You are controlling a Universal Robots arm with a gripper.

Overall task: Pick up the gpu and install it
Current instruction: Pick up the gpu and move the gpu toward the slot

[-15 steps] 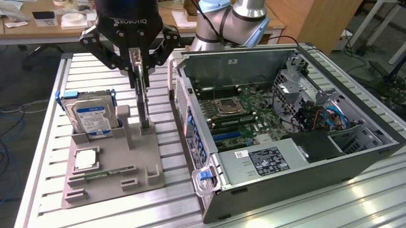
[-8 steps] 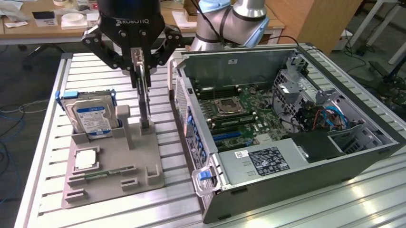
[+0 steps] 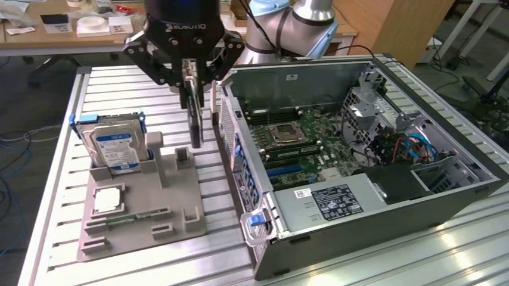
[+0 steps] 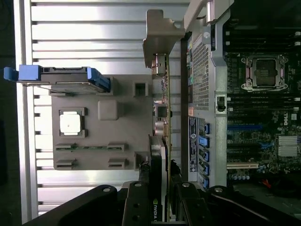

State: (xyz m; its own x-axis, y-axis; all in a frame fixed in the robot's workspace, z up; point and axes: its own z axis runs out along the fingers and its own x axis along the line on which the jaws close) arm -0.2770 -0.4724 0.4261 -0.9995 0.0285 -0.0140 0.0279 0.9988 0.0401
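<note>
Position of the gpu (image 3: 195, 113): upright and edge-on (a thin dark card), hanging from the gripper (image 3: 193, 74), whose fingers are drawn partway in and clamp the card's two faces at its top edge. The pale bracket (image 4: 162, 33) sits at one end of the card. The card hangs over the far right corner of the grey fixture tray (image 3: 167, 202), just beside the outer wall of the open computer case (image 3: 382, 226) on the exterior view's right. Its lower edge is well clear of the tray. On the tray, toward the exterior view's left, a hard drive (image 3: 115, 146) stands on edge. Nearer lie a pale square chip (image 3: 107, 199) and a narrow memory stick (image 3: 127, 217). The motherboard (image 3: 314, 158) lies exposed inside the case. Everything rests on a slatted metal table (image 3: 119, 83).
</note>
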